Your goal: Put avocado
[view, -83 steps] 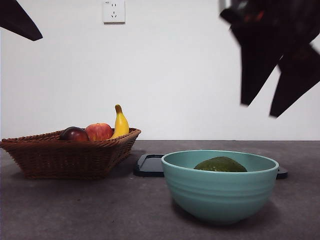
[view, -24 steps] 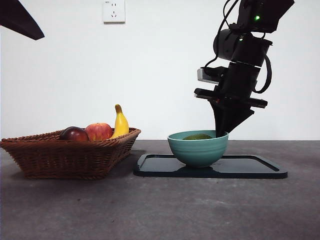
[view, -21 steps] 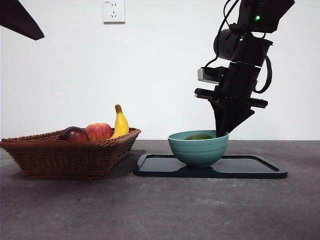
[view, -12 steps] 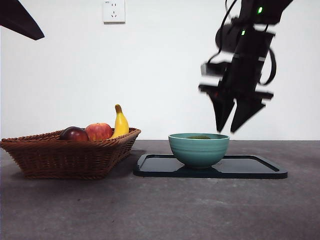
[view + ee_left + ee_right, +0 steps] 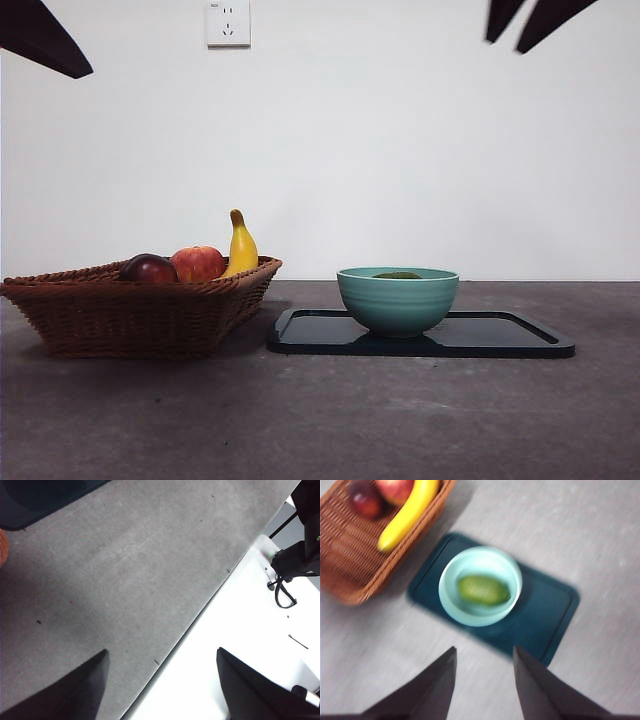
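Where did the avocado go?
The avocado lies inside the teal bowl, which stands on the dark tray beside the fruit basket. In the front view only its green top peeks over the rim.

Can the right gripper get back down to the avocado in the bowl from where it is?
Probably yes. The right gripper hangs high above, jaws open, and the avocado lies uncovered in the teal bowl on the dark tray. Nothing stands between them; only the bowl's wall limits a side approach.
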